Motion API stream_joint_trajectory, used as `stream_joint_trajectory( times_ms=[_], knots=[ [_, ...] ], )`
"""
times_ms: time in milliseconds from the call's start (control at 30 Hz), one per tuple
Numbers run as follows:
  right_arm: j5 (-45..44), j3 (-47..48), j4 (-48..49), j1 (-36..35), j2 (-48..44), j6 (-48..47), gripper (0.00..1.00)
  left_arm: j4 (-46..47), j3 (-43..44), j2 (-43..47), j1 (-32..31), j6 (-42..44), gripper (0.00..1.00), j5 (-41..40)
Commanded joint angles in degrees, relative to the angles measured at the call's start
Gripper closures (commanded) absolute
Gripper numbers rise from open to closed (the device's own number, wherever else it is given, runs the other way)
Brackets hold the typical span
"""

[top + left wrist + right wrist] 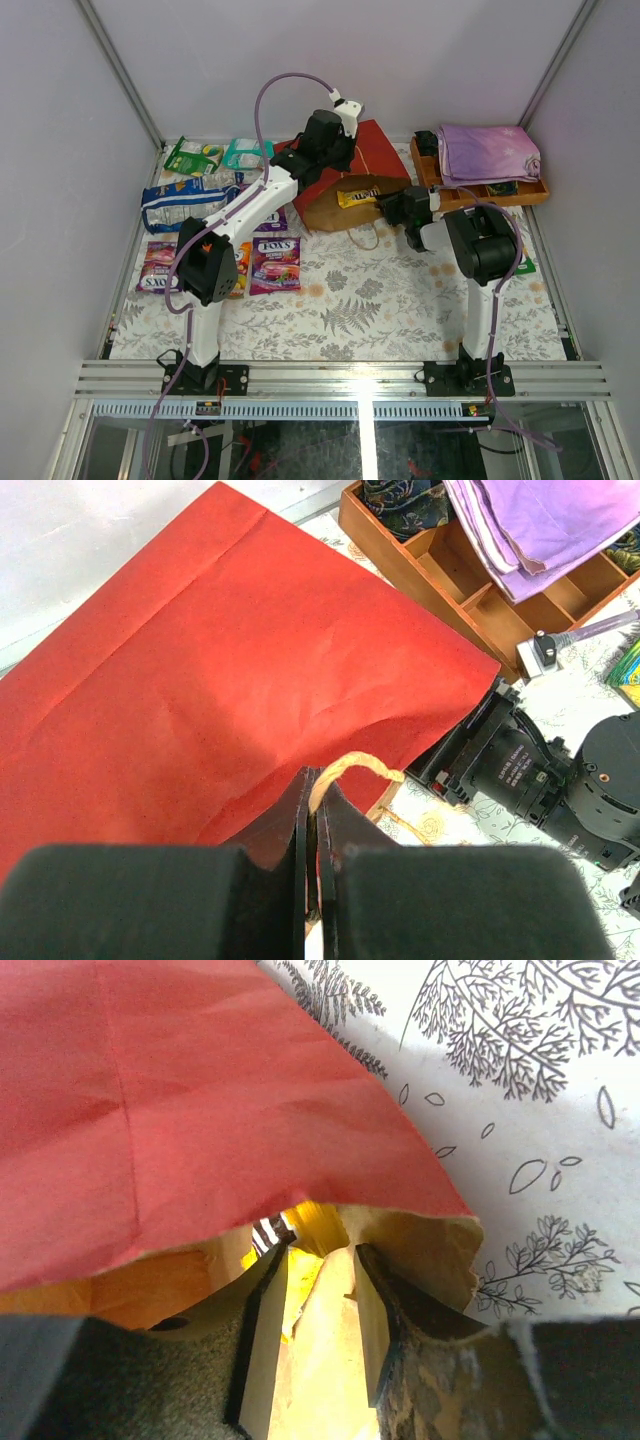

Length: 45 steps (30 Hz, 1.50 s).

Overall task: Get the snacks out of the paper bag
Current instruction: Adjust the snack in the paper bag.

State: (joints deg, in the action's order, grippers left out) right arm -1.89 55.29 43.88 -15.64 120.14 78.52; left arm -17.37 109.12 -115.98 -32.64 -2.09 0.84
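Left end effector (315, 785) is fully closed, pinching the bag's string handle (352, 764). The tan loop sticks out just past the tips. The red bag (240, 670) spreads ahead of and below it, lying on its side on the table (400, 300).

Right end effector (318, 1255) is at the bag mouth with its tips just inside. The red wall is overhead and the kraft lining is on both sides. Its fingers are part-way apart with a pale yellow surface between them; can't tell if they grip it. From the top view, the yellow bar (358, 197) lies in the mouth directly ahead of the right end effector, very close; contact unclear.

Other snacks are out on the table, left of the left end effector:
- green packet (192, 157) and teal packet (243, 153), about level with it
- blue-white packet (180, 203), nearer the arm bases
- Fox's packet (275, 262) and purple packet (158, 268), nearer still

The tray (428, 172) holding the cloth (485, 152) sits beyond and to the right of the right end effector.
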Motion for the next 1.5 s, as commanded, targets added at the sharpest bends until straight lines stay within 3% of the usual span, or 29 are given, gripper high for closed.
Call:
stream_joint_trajectory(
  times_ms=[0, 167, 333, 400, 667, 967, 1267, 1467],
  knots=[
    [-2.8, 2.4, -1.6, 0.2, 1.2, 0.8, 0.62, 0.0, -0.3, 2.3, -0.1, 1.2, 1.00, -1.1],
    [-3.1, 3.9, -1.3, 0.1, 2.0, 1.4, 0.73, -0.2, -0.4, 2.4, -0.1, 1.3, 1.00, -1.1],
    [-3.2, 5.5, -2.0, 0.2, 2.6, 1.3, 0.99, -0.5, -0.4, 2.6, -0.1, 1.6, 1.00, -1.6],
    [-3.4, 5.8, -2.3, 0.3, 2.5, 1.0, 1.00, -0.5, -0.5, 2.6, 0.0, 1.7, 1.00, -1.7],
    [-3.9, 3.8, -1.6, 0.4, -2.1, -1.9, 1.00, -0.5, -0.7, 2.7, 0.0, 1.6, 1.00, -2.2],
    [-5.1, -5.9, -1.0, 0.4, -14.2, -6.9, 1.00, 0.3, -1.2, 2.7, 0.0, 1.3, 1.00, -2.4],
    [-5.0, -9.2, -3.3, 0.4, -17.2, -6.4, 0.99, 0.2, -1.0, 2.7, 0.0, 0.8, 1.00, -2.1],
    [-4.4, -5.5, -5.8, 0.5, -13.8, -8.3, 0.64, 0.1, -1.4, 3.0, 0.1, 0.9, 1.00, -2.3]
  ],
)
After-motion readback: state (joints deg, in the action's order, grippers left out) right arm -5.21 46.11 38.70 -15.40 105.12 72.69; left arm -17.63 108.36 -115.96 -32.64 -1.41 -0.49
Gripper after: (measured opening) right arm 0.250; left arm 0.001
